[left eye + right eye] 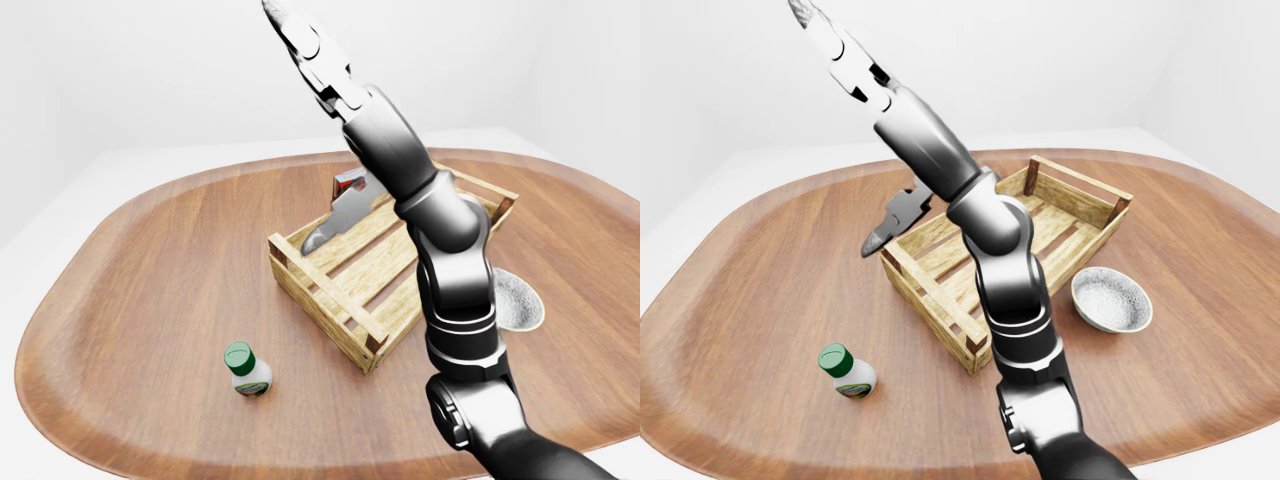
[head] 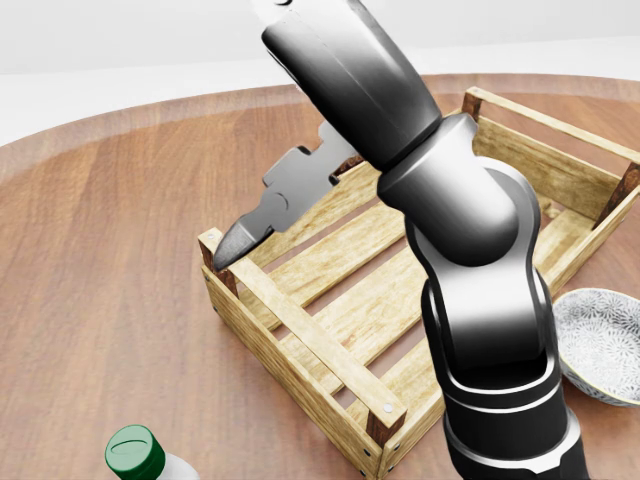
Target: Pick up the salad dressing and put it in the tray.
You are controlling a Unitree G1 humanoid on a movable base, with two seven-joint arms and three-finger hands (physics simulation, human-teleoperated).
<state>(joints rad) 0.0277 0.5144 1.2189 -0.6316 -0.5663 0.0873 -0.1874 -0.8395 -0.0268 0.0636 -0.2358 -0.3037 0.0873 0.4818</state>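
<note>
Your small white salad dressing bottle with the green screw cap (image 1: 845,372) stands upright toward the lower left edge of the rounded brown wooden counter (image 1: 760,260), well apart from everything else; nothing touches it.

To its right, near the counter's middle, sits the pale slatted wooden tray with dark corner posts (image 1: 930,300), set at a slant, with nothing on the slats that show.

Your right robot hand (image 1: 840,50) is raised high above the counter, over the tray's upper left corner in the right-eye view. One finger points up toward the top of the eye views, and another finger (image 1: 890,222) hangs down with its tip beside that corner of the tray. The fingers are spread wide apart and grip nothing. The shiny metal arm crosses the tray and hides much of it.

A red and blue pudding box (image 1: 349,183) peeks out just past the tray's upper side, mostly behind the arm.

Just beside the tray's right side rests a white patterned ceramic bowl (image 1: 1110,300).

Your left robot hand does not appear.
</note>
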